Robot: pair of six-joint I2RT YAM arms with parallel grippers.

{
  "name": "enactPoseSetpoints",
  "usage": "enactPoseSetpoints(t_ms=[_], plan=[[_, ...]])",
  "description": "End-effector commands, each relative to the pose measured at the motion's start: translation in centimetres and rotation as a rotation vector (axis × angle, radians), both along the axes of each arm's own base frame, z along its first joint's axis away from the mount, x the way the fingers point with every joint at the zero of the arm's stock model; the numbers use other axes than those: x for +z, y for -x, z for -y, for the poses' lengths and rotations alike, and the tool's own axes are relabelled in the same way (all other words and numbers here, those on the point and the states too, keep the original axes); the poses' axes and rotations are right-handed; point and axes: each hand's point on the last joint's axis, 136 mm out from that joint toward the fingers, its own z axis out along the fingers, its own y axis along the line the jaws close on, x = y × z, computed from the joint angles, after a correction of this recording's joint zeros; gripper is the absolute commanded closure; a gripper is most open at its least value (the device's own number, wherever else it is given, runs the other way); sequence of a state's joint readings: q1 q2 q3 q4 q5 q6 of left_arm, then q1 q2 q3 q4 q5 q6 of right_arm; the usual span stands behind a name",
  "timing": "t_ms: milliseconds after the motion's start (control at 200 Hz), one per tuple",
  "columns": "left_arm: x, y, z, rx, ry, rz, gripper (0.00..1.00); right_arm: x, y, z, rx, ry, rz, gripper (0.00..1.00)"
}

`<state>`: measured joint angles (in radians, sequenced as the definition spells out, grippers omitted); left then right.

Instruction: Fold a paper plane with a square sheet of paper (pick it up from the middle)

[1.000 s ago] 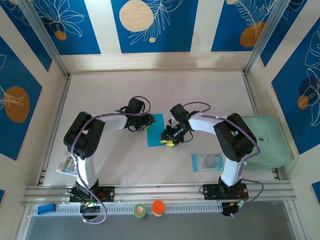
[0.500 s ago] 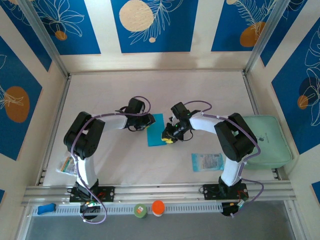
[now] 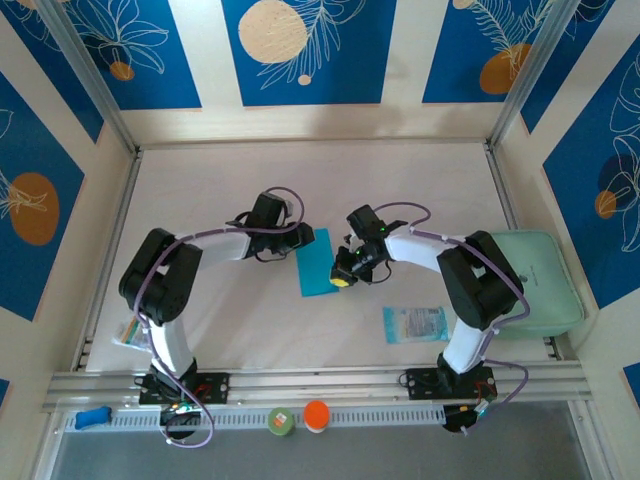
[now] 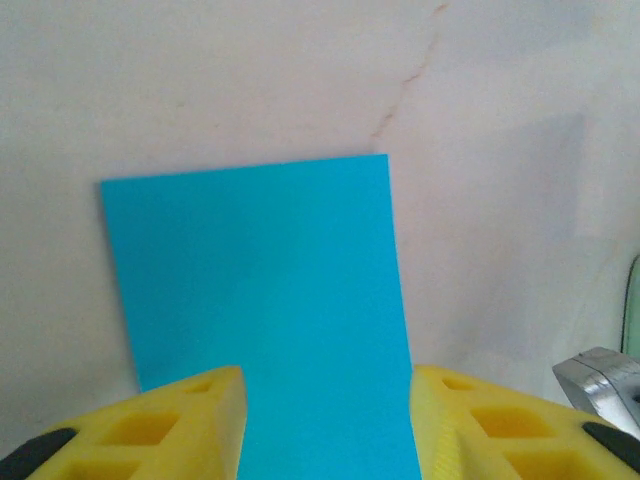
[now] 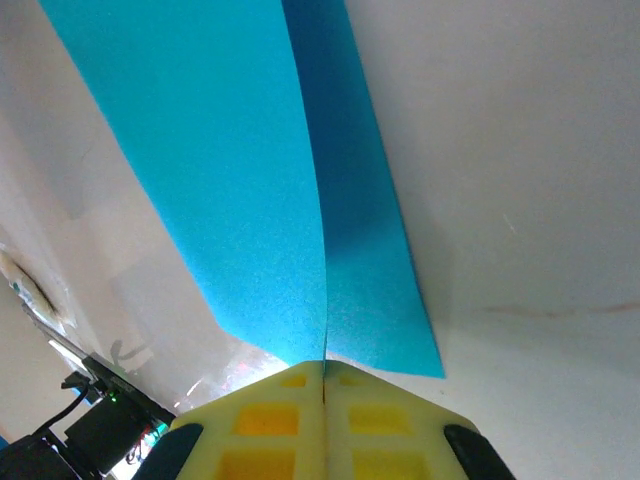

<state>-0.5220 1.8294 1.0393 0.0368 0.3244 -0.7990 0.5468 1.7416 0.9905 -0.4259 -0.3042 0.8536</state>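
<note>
The sheet [image 3: 318,264] between left hand [image 3: 300,243], right hand [image 3: 342,278]

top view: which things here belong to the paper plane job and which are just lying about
Job: cyan paper sheet; left gripper, open; right gripper, pinching the sheet.
Lying about: printed packet; mint tub; orange disc; green disc.

Bright even overhead light, soft shadows under both arms, wrist close-ups slightly soft, faint glare on table

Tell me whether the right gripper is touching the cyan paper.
Touching. The right wrist view shows the right gripper with its yellow fingers shut together and the square sheet of paper running by its crease into the seam between them.
</note>
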Motion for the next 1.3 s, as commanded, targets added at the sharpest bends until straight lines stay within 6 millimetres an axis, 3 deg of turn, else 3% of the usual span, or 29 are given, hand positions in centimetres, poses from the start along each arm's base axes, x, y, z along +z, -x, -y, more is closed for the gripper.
enactPoseSetpoints(t_ms=[0, 235, 505, 830, 1296], plan=[[-0.1, 0.4, -0.6, -0.039, -0.050, 0.014, 0.53, 0.6, 1.4, 0.8, 0.021, 0.000, -0.026, 1.00], [-2.3, 0.5, -0.5, -0.052, -0.077, -0.047, 0.58, 1.2, 0.9, 0.2, 0.034, -0.026, -0.003, 1.00], [-4.4, 0.9, -1.0, -0.046, -0.125, -0.104, 0.69, 2.8, -0.7, -2.9, 0.091, -0.114, 0.074, 1.00], [-5.4, 1.6, -2.2, -0.024, -0.166, -0.113, 0.72, 1.7, -3.1, -5.5, 0.066, -0.129, 0.109, 1.00], [-5.8, 1.8, -2.4, -0.018, -0.174, -0.126, 0.75, -0.5, -4.0, -5.6, -0.004, -0.046, 0.116, 1.00]])
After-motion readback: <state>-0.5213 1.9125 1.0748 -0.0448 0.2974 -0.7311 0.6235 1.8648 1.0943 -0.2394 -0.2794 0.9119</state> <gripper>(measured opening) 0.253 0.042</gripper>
